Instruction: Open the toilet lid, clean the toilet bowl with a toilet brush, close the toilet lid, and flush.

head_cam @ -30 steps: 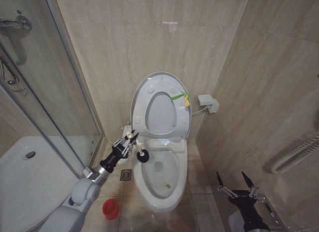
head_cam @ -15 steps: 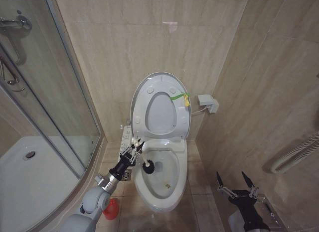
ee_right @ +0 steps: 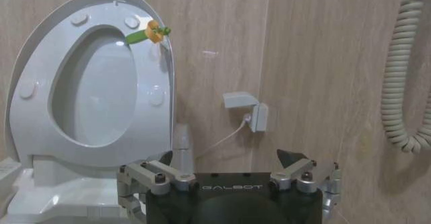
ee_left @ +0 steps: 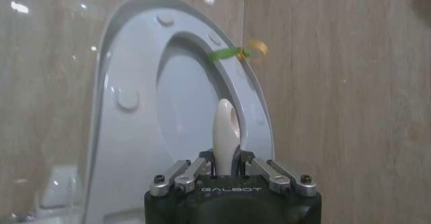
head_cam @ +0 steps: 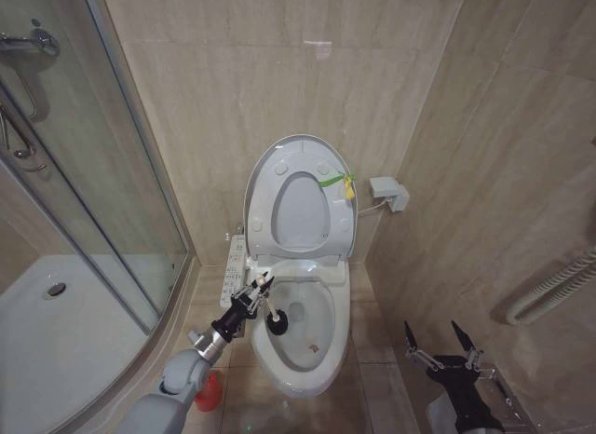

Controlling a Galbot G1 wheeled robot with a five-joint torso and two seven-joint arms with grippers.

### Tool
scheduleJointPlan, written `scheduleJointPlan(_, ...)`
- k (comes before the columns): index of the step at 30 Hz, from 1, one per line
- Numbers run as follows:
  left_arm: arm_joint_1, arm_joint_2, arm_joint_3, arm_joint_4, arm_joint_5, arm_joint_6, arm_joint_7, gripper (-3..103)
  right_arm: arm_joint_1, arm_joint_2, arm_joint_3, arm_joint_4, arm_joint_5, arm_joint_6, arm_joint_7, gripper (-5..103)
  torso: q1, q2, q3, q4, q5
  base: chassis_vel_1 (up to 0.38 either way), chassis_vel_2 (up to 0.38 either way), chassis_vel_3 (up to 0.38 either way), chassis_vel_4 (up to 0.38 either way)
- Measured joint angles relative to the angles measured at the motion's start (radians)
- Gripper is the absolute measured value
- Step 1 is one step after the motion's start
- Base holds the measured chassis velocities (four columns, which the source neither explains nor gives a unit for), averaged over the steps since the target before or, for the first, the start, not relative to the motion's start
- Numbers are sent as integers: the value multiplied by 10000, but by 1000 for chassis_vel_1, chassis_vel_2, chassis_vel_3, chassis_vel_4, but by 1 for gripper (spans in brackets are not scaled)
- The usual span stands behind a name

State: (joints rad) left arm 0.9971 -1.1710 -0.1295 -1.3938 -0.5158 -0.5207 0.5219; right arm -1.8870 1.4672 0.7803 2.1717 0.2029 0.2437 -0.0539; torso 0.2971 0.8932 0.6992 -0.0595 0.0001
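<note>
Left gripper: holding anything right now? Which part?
Yes. The left gripper is shut on the toilet brush, gripping its thin white handle; the dark head hangs inside the toilet bowl. The right gripper holds nothing, jaws open.

My left arm hides half of the round red cup-like holder (head_cam: 209, 391). Thin white brush handle (ee_left: 225, 133) disappears between black left gripper (ee_left: 229, 176). Grey coiled hose (ee_right: 400, 77) is cut off at the edge.
</note>
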Motion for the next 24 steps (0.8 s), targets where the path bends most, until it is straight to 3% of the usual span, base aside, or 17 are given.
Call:
scheduleJointPlan(7,-806,-116,883,1177,-15,-36,205,23,0,0,0,0,0,0,0,100,1,0,0,-1,0,0,0,0,0)
scheduleJointPlan(15,-1040,-126,1160,1688,76,-70,436,23,0,0,0,0,0,0,0,100,1,0,0,0,0,0,0,0,0)
scheduleJointPlan(24,-1217,-175,1117,2411,973,-397,643,23,0,0,0,0,0,0,0,100,1,0,0,0,-1,0,0,0,0)
